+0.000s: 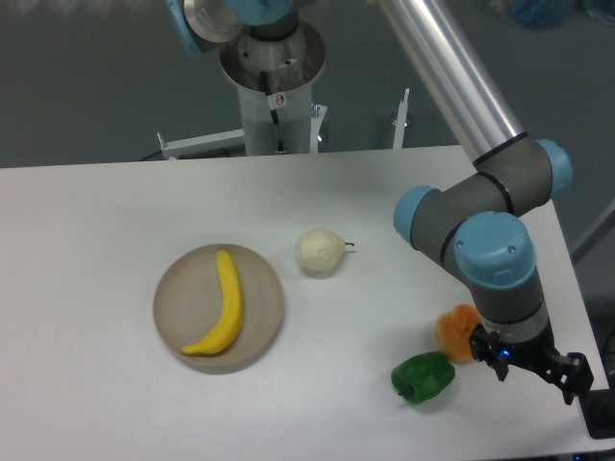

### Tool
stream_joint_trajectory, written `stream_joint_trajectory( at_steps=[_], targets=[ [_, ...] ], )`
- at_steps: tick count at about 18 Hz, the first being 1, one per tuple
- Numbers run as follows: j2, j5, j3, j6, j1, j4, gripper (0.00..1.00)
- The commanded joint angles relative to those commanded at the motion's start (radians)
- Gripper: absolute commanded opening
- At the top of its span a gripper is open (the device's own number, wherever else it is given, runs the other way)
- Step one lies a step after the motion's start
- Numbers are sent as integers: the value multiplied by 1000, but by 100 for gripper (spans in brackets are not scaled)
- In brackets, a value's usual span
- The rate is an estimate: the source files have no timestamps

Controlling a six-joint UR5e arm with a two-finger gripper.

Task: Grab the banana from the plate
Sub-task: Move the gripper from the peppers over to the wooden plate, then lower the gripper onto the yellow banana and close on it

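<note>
Banana [227, 305] seen lying on the plate [174, 300], untouched.
The gripper [577, 378] is held low at the table's [96, 221] right edge, well apart, beside an orange fruit [457, 329] and green pepper [423, 376]; its jaws are fully in view.

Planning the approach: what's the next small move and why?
Probably swing the end effector left across the table toward the plate. The banana lies untouched on it, while the end effector sits at the far right edge beyond the green pepper and orange fruit, nowhere near a grasp.
</note>
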Motion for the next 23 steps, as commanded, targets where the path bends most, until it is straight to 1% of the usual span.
stream_joint_trajectory(
  at_steps=[2, 3, 5, 7, 8, 9, 12, 14, 17, 18, 19, 20, 21, 23],
  targets=[
    [67, 0, -87, -66, -9, -32, 100],
    [95, -3, -112, -81, -18, -51, 100],
    [165, -6, -170, -173, -44, -156, 100],
    [210, -8, -218, -244, -74, -231, 100],
    [244, -11, -264, -328, -89, -285, 100],
    [262, -14, -293, -377, -103, -305, 100],
    [293, -79, -354, -497, -149, -308, 100],
    [314, -127, -406, -546, -169, -302, 100],
    [321, -195, -443, -644, -212, -295, 100],
    [319, -195, -454, -678, -230, -289, 100],
    [318, -195, -463, -700, -254, -269, 100],
    [318, -196, -483, -707, -270, -237, 100],
    [318, -196, -511, -712, -281, -197, 100],
    [315, -195, -575, -726, -308, -97, 100]
  ],
)
